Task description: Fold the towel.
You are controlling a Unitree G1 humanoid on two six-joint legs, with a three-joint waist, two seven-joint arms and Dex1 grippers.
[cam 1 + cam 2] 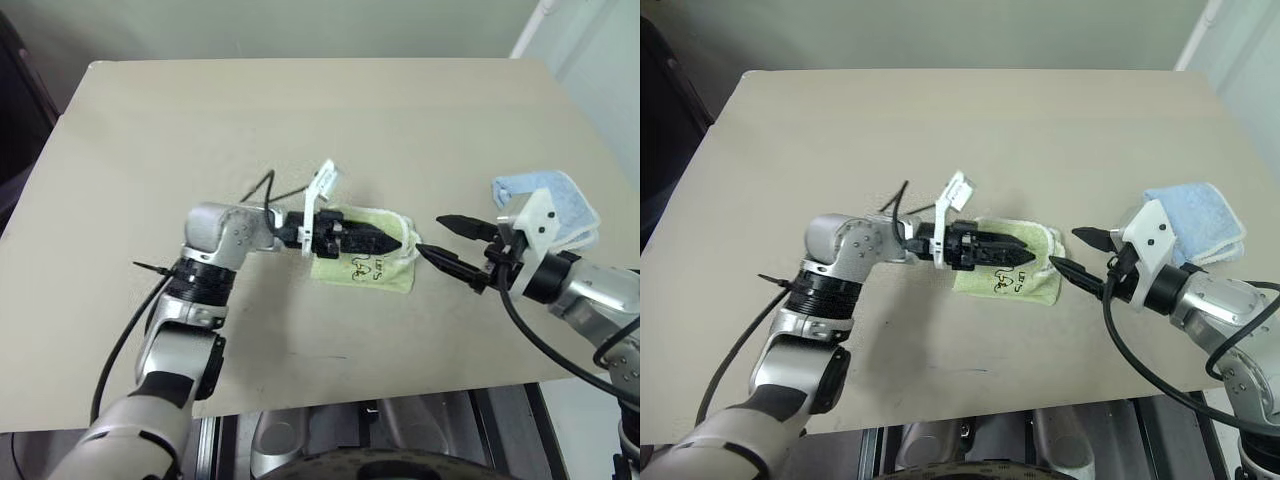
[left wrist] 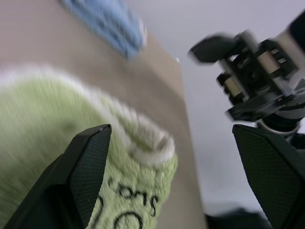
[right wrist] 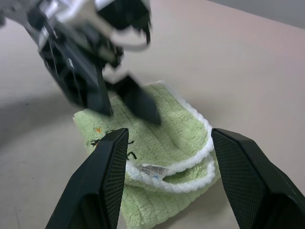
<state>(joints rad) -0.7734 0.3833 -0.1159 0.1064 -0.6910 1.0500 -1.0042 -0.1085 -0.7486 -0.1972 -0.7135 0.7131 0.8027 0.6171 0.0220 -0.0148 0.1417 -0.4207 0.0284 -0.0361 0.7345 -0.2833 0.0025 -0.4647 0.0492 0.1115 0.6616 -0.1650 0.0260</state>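
At table centre, the towel [image 1: 362, 258] lay folded into a small thick pad on the table [image 1: 300, 120], a blue towel [image 1: 552, 198] well apart at its 3 o'clock. Your left gripper [image 1: 385, 240] hung over the pad with fingers spread and empty; the right gripper [image 1: 437, 240], just beside the pad's 3 o'clock edge, stood parted on nothing.

The fold looked near done. You would do well to lift the left gripper straight clear — a sideways drag could pull the top layer open — and keep the right off the edging.

The right wrist view showed a white label [image 3: 153, 169] tucked between the layers; the left wrist view showed black lettering [image 2: 129, 200] close up.
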